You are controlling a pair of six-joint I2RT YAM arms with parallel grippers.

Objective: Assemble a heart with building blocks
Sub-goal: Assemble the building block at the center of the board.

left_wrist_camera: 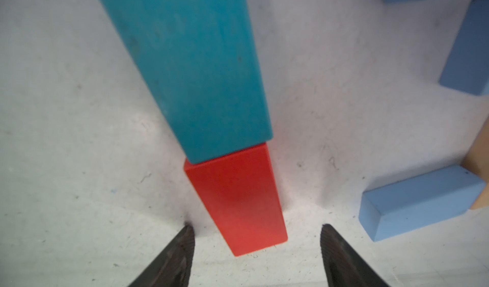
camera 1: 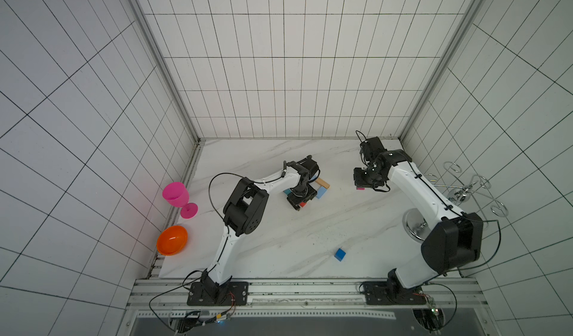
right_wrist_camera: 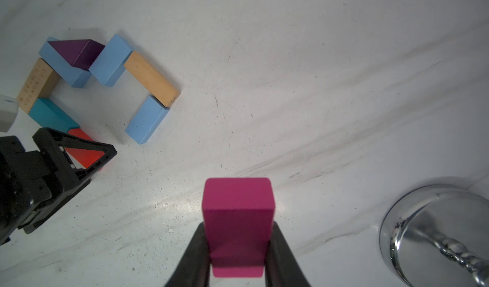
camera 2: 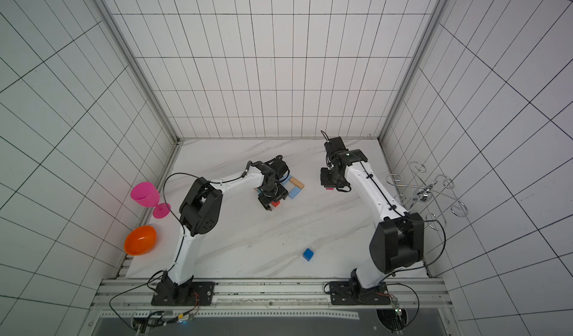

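Red block lies flat on the marble table, butted end to end against the teal block. Your left gripper hangs over its free end with the jaws spread wide, one fingertip on each side and neither touching it.

Those two blocks form one flank of the unfinished heart, which sits mid-table, nearer the far edge. In the right wrist view you see the purple triangle wedged between two light blue blocks, with tan blocks running outward from them. The outline is open between the red block and a third light blue block.

Your right gripper is clamped on the magenta block, gripping its long sides. It is to the right of the heart, toward the far right corner.

The blue cube lies alone near the front edge, well apart from the heart. Along the left edge stand a pink goblet and an orange bowl. A chrome rack stands at the right edge.
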